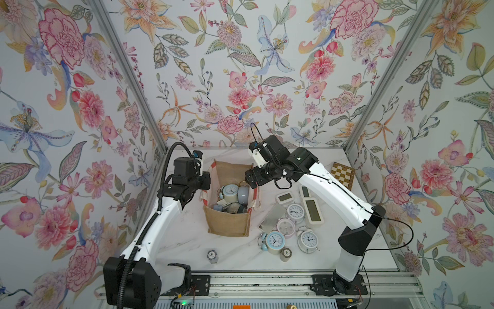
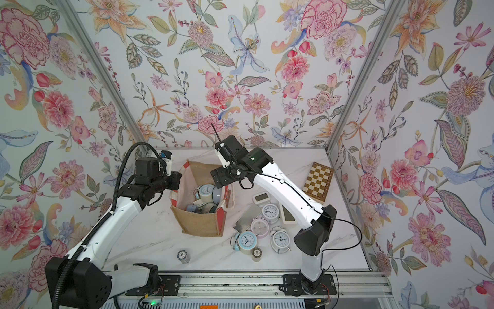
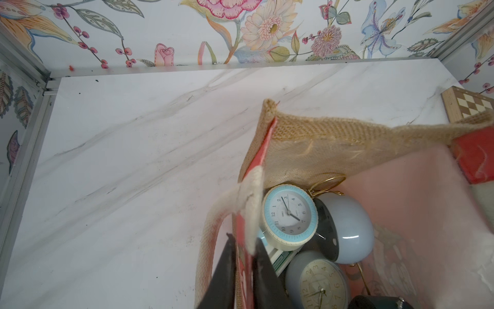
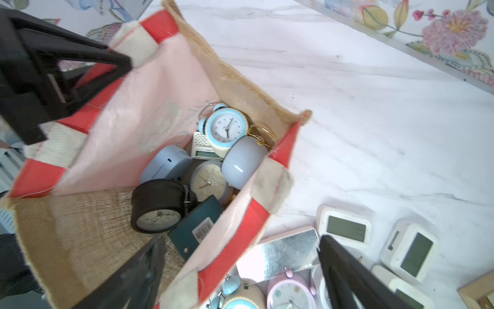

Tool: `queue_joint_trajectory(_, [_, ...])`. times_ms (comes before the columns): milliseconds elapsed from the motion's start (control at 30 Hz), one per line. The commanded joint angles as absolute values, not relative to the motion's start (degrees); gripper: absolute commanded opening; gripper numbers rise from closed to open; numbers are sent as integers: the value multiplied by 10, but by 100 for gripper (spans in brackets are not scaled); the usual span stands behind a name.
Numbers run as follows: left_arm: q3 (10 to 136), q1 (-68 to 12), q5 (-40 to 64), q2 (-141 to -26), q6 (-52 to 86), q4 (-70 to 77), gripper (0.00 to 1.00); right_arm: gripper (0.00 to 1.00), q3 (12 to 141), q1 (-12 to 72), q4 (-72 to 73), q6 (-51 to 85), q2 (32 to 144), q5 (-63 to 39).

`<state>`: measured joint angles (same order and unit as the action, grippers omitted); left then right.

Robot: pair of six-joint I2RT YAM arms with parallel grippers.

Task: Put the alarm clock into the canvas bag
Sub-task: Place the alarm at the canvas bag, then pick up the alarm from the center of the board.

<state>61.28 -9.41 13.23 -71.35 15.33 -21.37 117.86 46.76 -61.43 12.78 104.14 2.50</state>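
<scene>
Left end effector (image 3: 244,240) grasps the canvas bag (image 3: 320,139); right end effector (image 4: 242,239), released, hovers above it. Some clocks (image 4: 227,128) lie inside, other clocks (image 1: 274,240) beside it.

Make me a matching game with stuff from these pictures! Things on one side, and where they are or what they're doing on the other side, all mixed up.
Things:
1. chessboard
2. pink clock
3. left claw
4. right claw

Matches:
a. open, holding nothing
b. lying among other clocks on the table
c. by the flowery side wall
d. pinching the canvas bag at its edge

Pairs: 1-c, 2-b, 3-d, 4-a
</scene>
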Motion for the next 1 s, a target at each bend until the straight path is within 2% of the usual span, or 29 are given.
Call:
queue_joint_trajectory(0, [607, -99, 147, -698, 174, -180, 17, 91, 1129, 441, -595, 139, 1013, 35])
queue_joint_trajectory(333, [604, -98, 152, -700, 179, -175, 19, 91, 934, 336, -522, 158, 951, -10])
queue_joint_trajectory(567, [606, -98, 156, -704, 182, -170, 19, 92, 826, 280, -467, 134, 949, -46])
queue_joint_trajectory(967, [606, -98, 156, -707, 185, -170, 19, 99, 808, 241, -447, 72, 1037, -45])
